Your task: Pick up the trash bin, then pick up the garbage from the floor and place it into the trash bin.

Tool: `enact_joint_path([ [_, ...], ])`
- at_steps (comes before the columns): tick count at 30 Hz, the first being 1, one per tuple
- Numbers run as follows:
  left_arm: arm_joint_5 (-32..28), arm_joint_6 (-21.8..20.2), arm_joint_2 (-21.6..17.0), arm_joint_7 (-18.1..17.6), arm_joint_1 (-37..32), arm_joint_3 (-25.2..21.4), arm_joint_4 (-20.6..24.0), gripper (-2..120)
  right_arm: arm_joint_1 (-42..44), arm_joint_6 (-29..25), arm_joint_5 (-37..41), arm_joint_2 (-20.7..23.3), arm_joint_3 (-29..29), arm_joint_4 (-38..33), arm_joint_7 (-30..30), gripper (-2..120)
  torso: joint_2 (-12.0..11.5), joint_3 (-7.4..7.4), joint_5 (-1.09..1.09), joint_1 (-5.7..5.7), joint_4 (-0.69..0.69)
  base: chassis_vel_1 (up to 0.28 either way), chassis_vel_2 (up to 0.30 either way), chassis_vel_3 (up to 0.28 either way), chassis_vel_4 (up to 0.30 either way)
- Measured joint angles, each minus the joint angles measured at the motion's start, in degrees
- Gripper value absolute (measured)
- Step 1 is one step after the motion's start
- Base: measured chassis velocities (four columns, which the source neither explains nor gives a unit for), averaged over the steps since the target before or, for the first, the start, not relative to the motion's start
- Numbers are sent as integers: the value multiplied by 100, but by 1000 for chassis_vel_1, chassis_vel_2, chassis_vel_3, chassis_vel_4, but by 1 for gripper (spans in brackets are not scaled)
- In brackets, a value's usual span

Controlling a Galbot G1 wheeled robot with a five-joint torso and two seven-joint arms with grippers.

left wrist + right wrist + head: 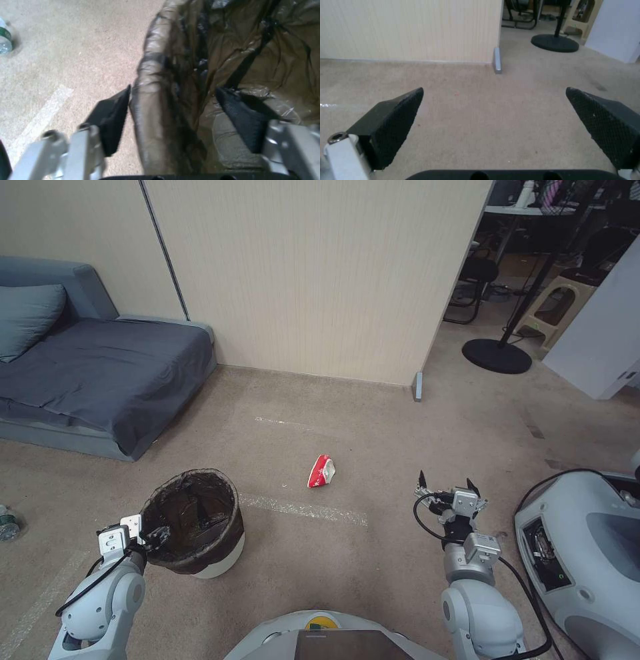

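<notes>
The trash bin (200,527), white with a dark wrinkled bag liner, stands on the carpet at the lower left. My left gripper (151,533) straddles its near rim and is closing on it. In the left wrist view (173,87) one finger (111,117) presses the outside of the liner (156,82) and the other (240,112) sits inside. One piece of garbage, a red-and-white wrapper (321,471), lies on the floor ahead of me, to the right of the bin. A small clear bottle (7,523) (4,37) lies at the far left. My right gripper (445,488) (495,90) hangs open over bare carpet.
A grey sofa (100,367) stands at the back left against a beige partition wall (313,273). A black round stand base (497,355) and a stool lie beyond the wall's end. A white machine body (587,553) sits at my right.
</notes>
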State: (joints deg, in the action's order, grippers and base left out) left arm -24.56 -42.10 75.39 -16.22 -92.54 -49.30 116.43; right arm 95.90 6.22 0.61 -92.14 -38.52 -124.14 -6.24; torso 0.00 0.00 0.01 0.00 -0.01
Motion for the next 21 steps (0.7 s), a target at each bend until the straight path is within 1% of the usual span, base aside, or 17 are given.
enact_joint_path([
  [2,0,0,0,5,3,4,-17,56,6,-13,-1,0,0,0,0,100,0,0,0,0,0,0,0,0,0],
  [4,1,1,3,10,14,9,-34,45,9,-32,-2,0,-2,0,0,100,0,0,1,0,1,0,0,0,0],
  [5,1,1,3,10,14,9,-34,45,9,-32,-2,0,-2,0,0,100,0,0,1,0,1,0,0,0,0],
  [8,0,9,16,14,44,24,-44,30,0,-50,-2,0,-8,0,2,100,0,0,2,0,0,0,0,0,0],
  [9,0,9,16,14,44,24,-44,30,0,-50,-2,0,-8,0,2,100,0,0,2,0,0,0,0,0,0],
  [11,-4,8,20,22,68,45,-17,21,-12,-53,3,0,-10,0,4,100,0,0,1,0,0,0,0,0,0],
  [12,-4,8,20,22,68,45,-17,21,-12,-53,3,0,-10,0,4,100,0,0,1,0,0,0,0,0,0],
  [14,-5,3,21,26,99,57,-9,15,-31,-59,5,0,-11,5,6,100,0,0,1,0,1,0,0,0,0],
  [21,32,1,27,15,125,78,-16,15,-36,-97,16,0,-18,18,12,100,0,0,1,0,1,0,0,0,0],
])
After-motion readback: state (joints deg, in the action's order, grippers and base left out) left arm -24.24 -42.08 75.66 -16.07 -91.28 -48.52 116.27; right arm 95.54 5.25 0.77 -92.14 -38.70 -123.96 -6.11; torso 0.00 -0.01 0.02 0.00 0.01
